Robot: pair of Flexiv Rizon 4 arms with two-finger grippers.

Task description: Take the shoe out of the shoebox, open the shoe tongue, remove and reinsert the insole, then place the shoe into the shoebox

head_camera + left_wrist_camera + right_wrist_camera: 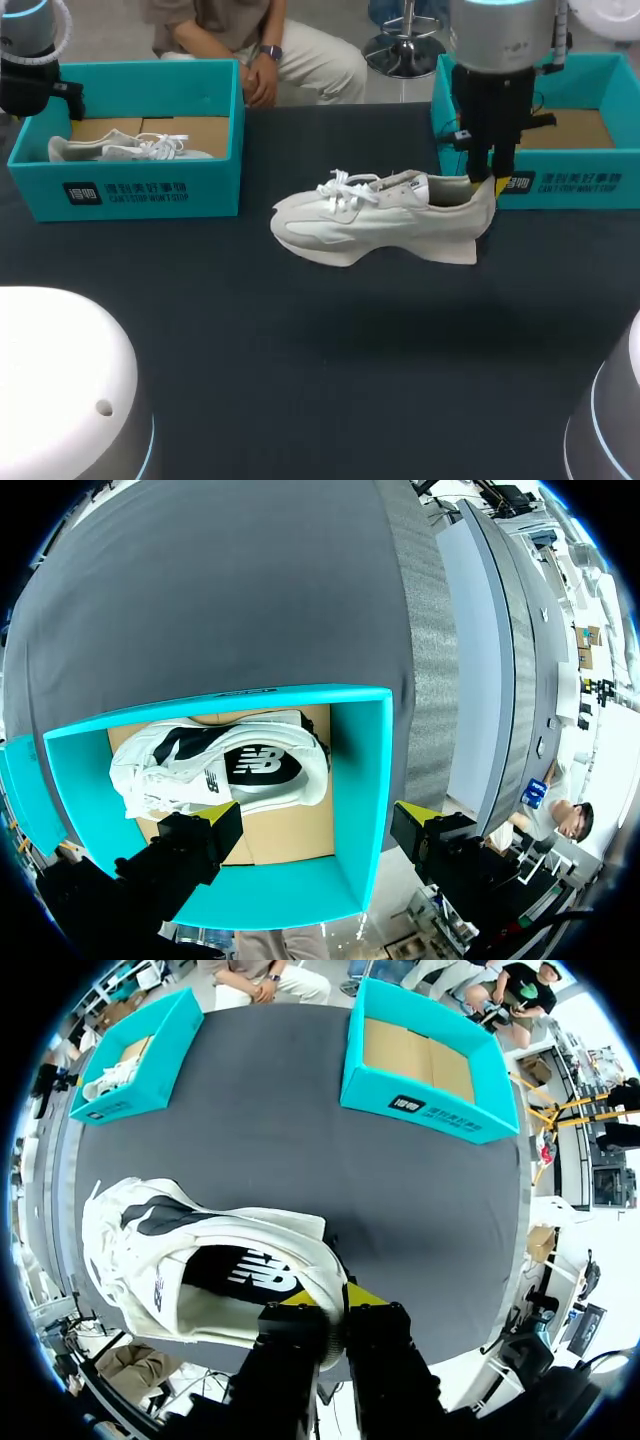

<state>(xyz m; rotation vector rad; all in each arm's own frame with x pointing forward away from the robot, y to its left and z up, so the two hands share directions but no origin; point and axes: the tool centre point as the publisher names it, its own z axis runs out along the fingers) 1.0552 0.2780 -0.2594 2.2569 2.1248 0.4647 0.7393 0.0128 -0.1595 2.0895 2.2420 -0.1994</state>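
I'm clamping right gripper [490, 181] on white sneaker [380, 225] heel, frame centre; already out of right-edge teal shoebox [570, 185]. Remaining: tongue [405, 184], insole [245, 1272], reboxing. Left gripper [318, 820] gaping.

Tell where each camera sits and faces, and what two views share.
Head view: above and behind, facing the table; right gripper shut on the shoe.
Left wrist view: on that wrist, looking into the shoebox at a second shoe; left gripper open.
Right wrist view: on that wrist, looking along its gripper at the shoe.
Shared: the shoe, head and right wrist.
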